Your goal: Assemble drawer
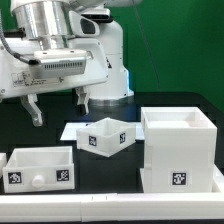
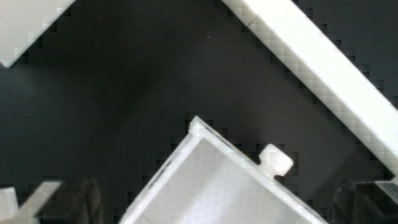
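The drawer lies in three white parts. The large cube-shaped casing (image 1: 180, 150) stands open-topped at the exterior view's right. One small tray (image 1: 105, 137) sits at the middle, turned corner-on. The second tray (image 1: 40, 168), with a knob on its front, sits at the front left. My gripper (image 1: 60, 110) hangs open and empty above the table, in front of and to the left of the middle tray. In the wrist view a tray's corner (image 2: 214, 185) with a small knob (image 2: 276, 157) lies below, between my dark fingertips (image 2: 39, 203); the gripper (image 2: 210, 208) touches nothing.
A flat white piece (image 1: 72, 130) lies just behind the middle tray. A long white strip (image 1: 110, 210) runs along the table's front edge. In the wrist view a white bar (image 2: 329, 70) crosses the black tabletop, with another white piece (image 2: 27, 25) at the corner.
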`<move>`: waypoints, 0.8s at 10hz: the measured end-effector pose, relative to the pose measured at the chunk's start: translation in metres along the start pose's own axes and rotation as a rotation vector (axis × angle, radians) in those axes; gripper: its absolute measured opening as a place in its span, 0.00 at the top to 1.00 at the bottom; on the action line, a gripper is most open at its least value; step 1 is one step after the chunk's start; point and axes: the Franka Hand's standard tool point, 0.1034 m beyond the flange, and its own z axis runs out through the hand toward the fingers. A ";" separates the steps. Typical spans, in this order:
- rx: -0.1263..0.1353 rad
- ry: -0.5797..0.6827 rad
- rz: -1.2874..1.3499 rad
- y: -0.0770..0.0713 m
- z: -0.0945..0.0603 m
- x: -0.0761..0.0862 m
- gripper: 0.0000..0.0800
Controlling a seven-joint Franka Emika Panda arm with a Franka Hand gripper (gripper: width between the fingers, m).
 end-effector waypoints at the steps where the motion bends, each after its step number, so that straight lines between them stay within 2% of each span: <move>1: -0.001 -0.004 0.082 -0.001 0.001 0.002 0.19; 2: -0.024 -0.016 0.176 -0.012 0.005 0.011 0.19; 3: -0.048 -0.012 0.305 -0.031 0.009 0.023 0.19; 4: -0.061 -0.009 0.424 -0.044 0.011 0.031 0.19; 5: -0.040 -0.009 0.446 -0.049 0.015 0.040 0.19; 6: -0.042 0.005 0.451 -0.049 0.021 0.043 0.19; 8: -0.046 0.000 0.406 -0.047 0.023 0.041 0.19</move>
